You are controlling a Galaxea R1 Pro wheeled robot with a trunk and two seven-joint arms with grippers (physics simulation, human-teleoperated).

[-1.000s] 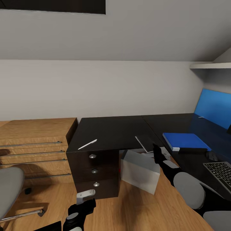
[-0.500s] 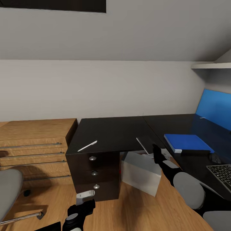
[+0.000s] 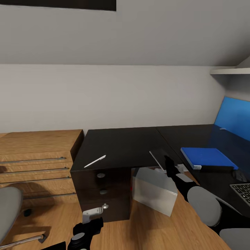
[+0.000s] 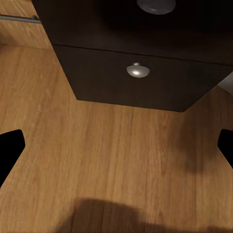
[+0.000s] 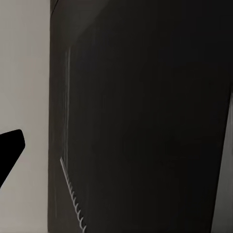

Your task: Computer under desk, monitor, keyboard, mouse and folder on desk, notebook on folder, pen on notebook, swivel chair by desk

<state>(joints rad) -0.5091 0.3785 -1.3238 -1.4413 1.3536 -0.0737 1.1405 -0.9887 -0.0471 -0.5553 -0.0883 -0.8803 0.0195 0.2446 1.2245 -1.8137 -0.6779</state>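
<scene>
The black desk [image 3: 121,144] has the white pen [image 3: 94,161] near its front left corner, above the drawer unit [image 4: 141,82]. The thin dark notebook [image 3: 158,157] overhangs the inner front edge. My right gripper [image 3: 169,166] hovers just in front of it, open; the right wrist view has the notebook's dark cover [image 5: 145,116] close up. To the right lie the blue folder [image 3: 206,157], the mouse [image 3: 240,175] and the keyboard [image 3: 243,190]. The computer [image 3: 154,191] stands under the desk. My left gripper [image 3: 91,222] is open, low before the drawers. The swivel chair [image 3: 8,211] is at far left.
A light wooden drawer chest [image 3: 38,163] stands against the wall left of the desk. The blue back panel [image 3: 234,118] and a white shelf [image 3: 231,70] are at the right. Wood plank floor [image 4: 116,160] lies in front of the drawers.
The whole picture has shifted, so the camera has moved: desk and folder sit slightly further right and lower, and the chair slides toward the left edge. Both arms hold their places in the picture.
</scene>
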